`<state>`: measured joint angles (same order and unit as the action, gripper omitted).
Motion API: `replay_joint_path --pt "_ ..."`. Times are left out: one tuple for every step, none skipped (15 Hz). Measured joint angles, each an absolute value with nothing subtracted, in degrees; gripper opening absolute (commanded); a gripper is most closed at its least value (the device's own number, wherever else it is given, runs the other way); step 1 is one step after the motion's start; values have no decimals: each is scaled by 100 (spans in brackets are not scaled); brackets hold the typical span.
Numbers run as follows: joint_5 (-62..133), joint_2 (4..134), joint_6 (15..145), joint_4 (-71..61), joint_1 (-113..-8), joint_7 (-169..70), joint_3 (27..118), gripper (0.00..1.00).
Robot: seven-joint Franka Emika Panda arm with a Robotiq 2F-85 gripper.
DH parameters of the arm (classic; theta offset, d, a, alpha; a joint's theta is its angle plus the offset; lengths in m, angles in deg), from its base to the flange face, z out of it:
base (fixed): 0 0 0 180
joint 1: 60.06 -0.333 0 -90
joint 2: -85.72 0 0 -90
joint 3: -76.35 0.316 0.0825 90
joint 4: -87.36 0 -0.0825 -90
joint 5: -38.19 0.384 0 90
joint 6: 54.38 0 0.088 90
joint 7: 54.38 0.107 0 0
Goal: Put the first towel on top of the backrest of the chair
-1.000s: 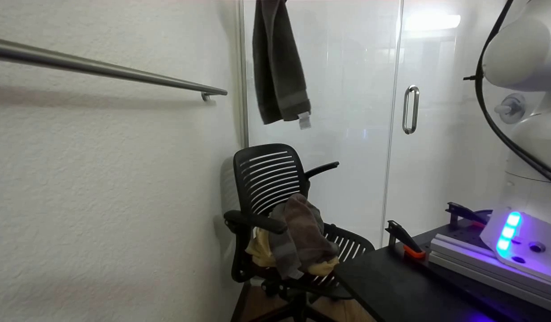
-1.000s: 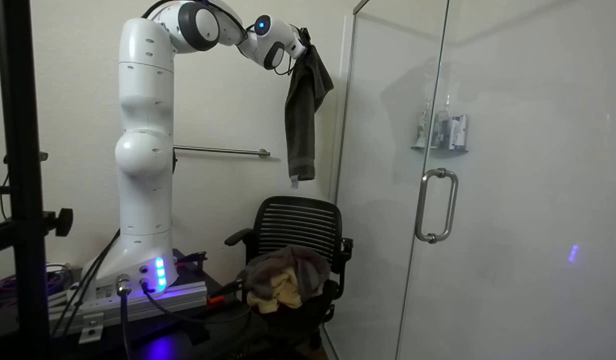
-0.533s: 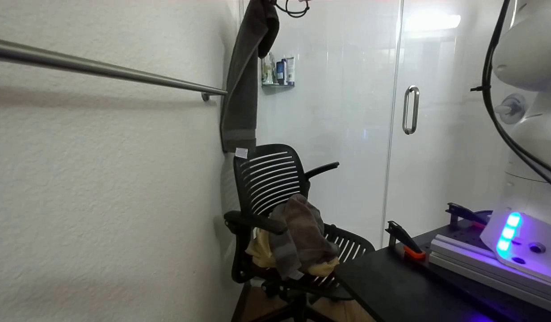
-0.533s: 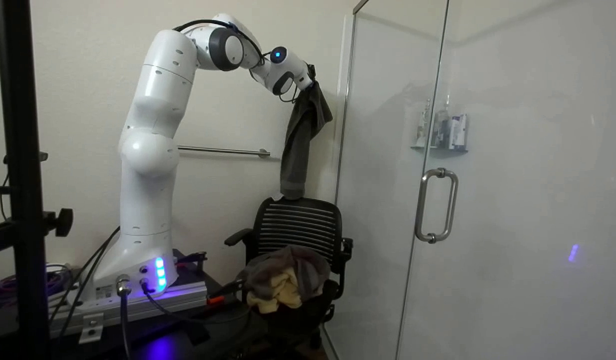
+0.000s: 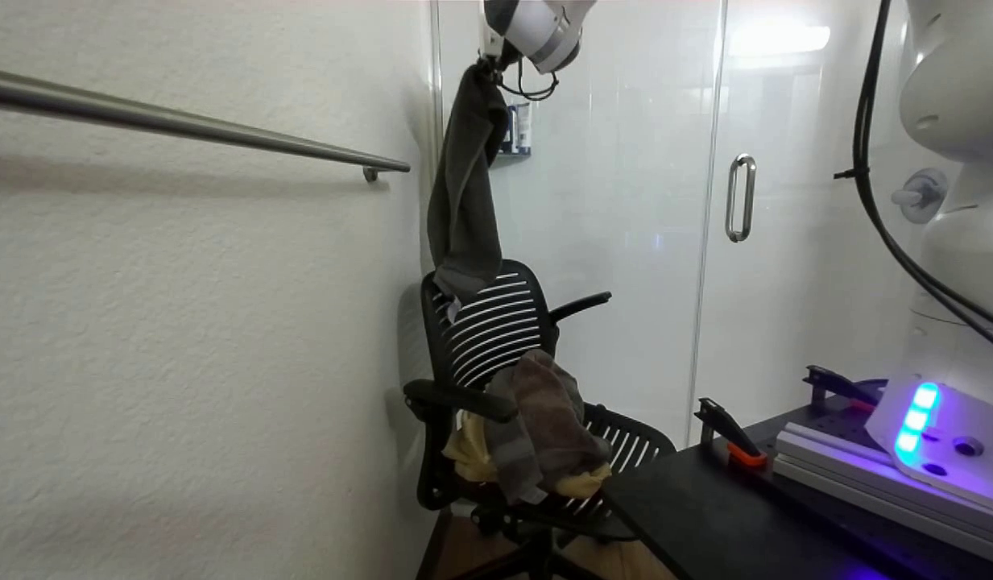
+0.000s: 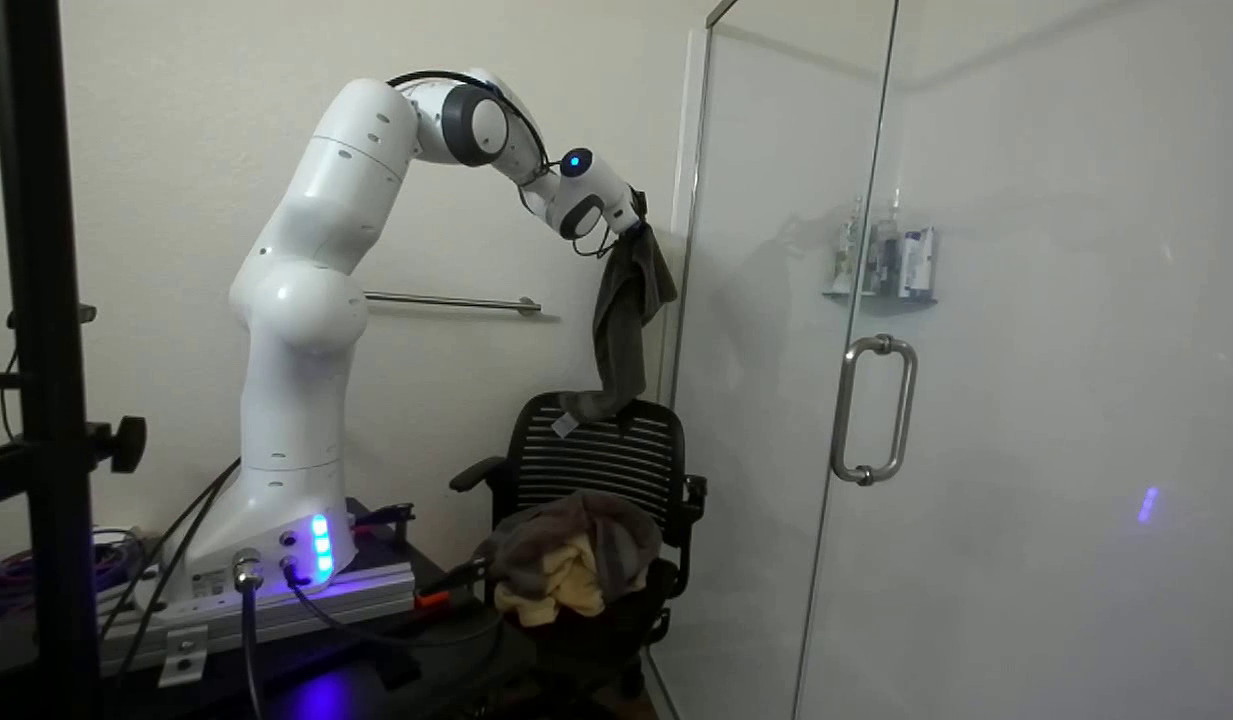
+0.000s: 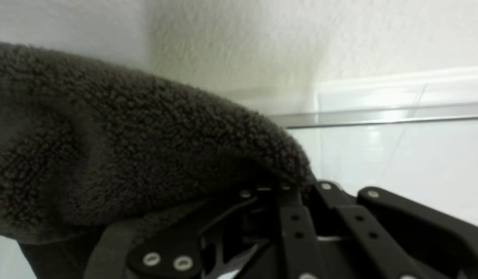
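A dark grey towel (image 5: pixel 468 189) hangs from my gripper (image 5: pixel 494 68) above the chair, and it also shows in an exterior view (image 6: pixel 621 325). Its lower end, with a white tag, is bent against the upper front of the black chair backrest (image 5: pixel 536 310); the backrest also shows in an exterior view (image 6: pixel 666 440). My gripper (image 6: pixel 638 215) is well above the backrest's top edge. In the wrist view the gripper (image 7: pixel 310 190) is shut on the towel (image 7: pixel 145 143), which covers the left side and hides part of one finger. The chair is hidden in the wrist view.
Brown, grey and yellow cloths (image 5: pixel 552 411) lie heaped on the chair seat. The wall with a metal towel bar (image 5: pixel 222 125) is close beside the chair. A glass shower door with a handle (image 6: pixel 876 410) stands on its other side. A black table (image 5: pixel 705 499) borders the seat.
My gripper has come down and forward with the towel. The towel's lower end, which hung free above the chair, now bends against the backrest's front. The chair and heaped cloths have not moved.
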<state>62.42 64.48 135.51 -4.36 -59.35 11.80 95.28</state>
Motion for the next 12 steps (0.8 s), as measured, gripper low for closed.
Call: replay_joint_path --pt "6256 6400 13544 -494 -6078 1215 9203 1" --pt "6272 6359 13508 -549 -6224 1266 8871 1" --pt "6280 6325 13440 -594 -6378 1322 8544 1" --pt "6280 6289 13386 -618 -6546 1392 8235 1" --pt "6278 6261 13305 -630 -6732 1458 7935 1" --pt "6273 6255 13180 -636 -6932 1523 7660 1" --pt "6264 6261 13079 -635 -7116 1586 7447 1" --pt "6252 6273 13016 -630 -7262 1632 7317 1" --pt "6253 6286 13036 -599 -7338 1645 7325 1" --pt "6278 6307 13092 -527 -7347 1671 7446 1" --pt "6350 6346 13176 -421 -7337 1726 7606 1" --pt "6432 6424 13245 -306 -7362 1820 7701 1"
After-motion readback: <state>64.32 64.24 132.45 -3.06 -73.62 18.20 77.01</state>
